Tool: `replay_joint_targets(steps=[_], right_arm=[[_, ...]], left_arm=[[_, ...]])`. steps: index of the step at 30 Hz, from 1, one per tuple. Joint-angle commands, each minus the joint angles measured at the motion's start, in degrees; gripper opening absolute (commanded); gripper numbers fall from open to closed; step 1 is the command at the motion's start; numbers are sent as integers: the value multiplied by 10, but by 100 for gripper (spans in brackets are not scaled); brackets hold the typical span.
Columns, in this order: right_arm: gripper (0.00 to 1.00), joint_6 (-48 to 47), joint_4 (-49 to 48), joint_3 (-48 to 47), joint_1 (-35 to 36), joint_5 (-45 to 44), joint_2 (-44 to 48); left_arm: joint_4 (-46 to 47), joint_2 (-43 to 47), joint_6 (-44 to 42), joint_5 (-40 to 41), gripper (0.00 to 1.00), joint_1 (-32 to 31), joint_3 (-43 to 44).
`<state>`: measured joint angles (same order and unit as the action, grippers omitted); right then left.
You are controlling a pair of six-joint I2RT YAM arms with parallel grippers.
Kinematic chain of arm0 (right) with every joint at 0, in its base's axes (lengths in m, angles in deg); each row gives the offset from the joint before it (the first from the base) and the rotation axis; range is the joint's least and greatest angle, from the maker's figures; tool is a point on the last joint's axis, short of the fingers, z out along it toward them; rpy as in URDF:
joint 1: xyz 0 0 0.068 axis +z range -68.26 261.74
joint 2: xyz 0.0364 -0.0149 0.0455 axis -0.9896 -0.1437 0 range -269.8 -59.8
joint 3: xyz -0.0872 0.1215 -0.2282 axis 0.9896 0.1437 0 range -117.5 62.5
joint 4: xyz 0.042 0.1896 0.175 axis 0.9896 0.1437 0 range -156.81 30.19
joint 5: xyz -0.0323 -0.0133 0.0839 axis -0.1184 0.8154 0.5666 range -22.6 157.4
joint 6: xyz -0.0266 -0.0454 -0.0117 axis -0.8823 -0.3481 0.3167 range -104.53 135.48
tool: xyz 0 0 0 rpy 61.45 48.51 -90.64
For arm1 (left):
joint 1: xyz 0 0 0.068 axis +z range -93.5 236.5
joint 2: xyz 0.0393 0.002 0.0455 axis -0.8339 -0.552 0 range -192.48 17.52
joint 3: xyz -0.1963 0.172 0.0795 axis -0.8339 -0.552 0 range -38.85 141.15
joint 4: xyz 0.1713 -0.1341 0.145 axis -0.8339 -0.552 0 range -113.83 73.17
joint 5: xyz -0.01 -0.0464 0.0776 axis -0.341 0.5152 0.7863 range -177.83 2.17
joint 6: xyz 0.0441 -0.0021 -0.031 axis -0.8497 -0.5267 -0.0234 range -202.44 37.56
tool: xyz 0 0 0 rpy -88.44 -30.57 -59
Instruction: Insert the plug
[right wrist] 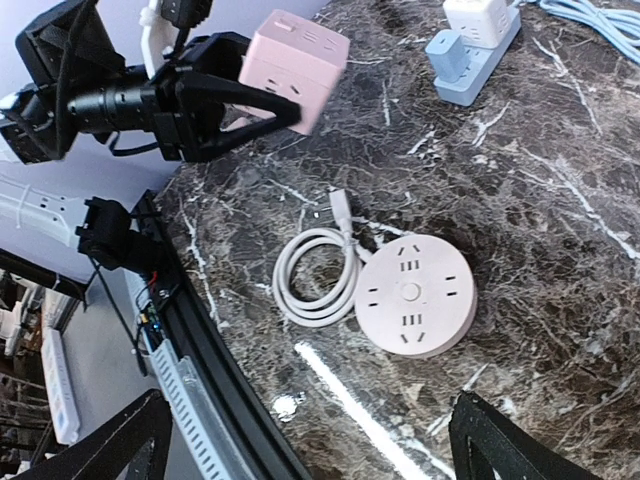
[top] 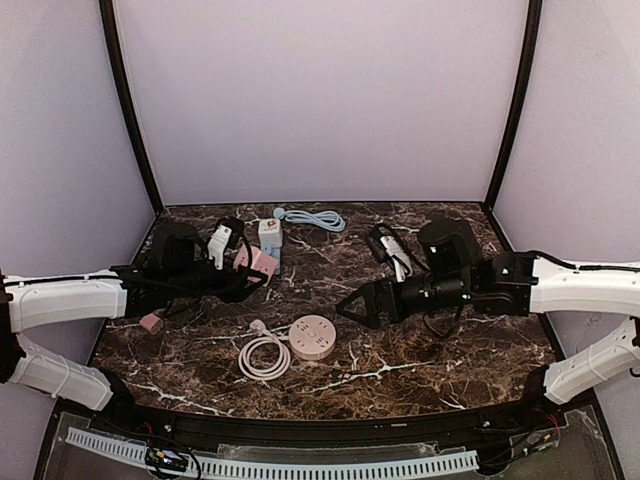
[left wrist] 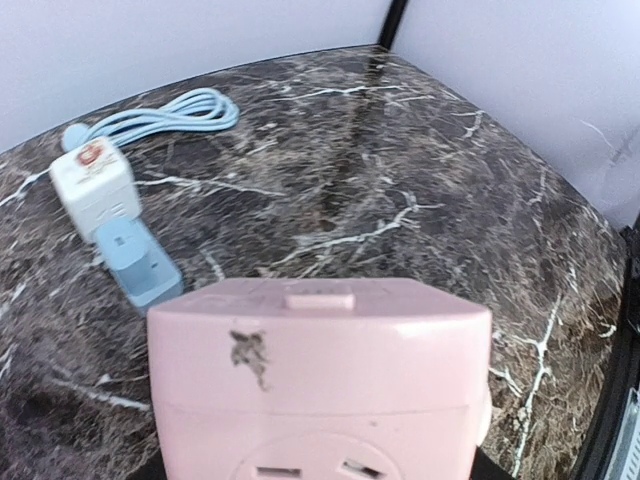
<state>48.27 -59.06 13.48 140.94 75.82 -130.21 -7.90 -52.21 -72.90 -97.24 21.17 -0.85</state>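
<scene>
My left gripper [top: 252, 272] is shut on a pink cube socket [top: 260, 262] and holds it above the table's left side. The cube fills the left wrist view [left wrist: 320, 370], one socket face towards the camera; the fingers are almost hidden behind it. In the right wrist view the cube [right wrist: 293, 60] sits between the left arm's black fingers [right wrist: 235, 100]. A round pink-white power strip [top: 312, 336] lies at front centre with its coiled white cable [top: 262, 356] and white plug [right wrist: 340, 208]. My right gripper [top: 350, 305] is open and empty, just right of the round strip [right wrist: 415, 297].
A blue power strip [top: 270, 240] with a white cube adapter [left wrist: 95, 185] lies at the back, a light blue cable [top: 312, 218] behind it. A small pink piece [top: 150, 322] lies by the left arm.
</scene>
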Motion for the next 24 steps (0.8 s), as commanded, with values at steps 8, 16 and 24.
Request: replay_joint_targets(steps=[8, 16, 24], right_arm=[[99, 37, 168, -114, 3, 124, -33], [99, 61, 205, -165, 27, 127, -95], [99, 101, 209, -184, 34, 77, -147]], left_arm=[[172, -52, -133, -70, 28, -110, -40], [196, -98, -159, -69, 27, -160, -31], [213, -102, -176, -75, 27, -198, -40]])
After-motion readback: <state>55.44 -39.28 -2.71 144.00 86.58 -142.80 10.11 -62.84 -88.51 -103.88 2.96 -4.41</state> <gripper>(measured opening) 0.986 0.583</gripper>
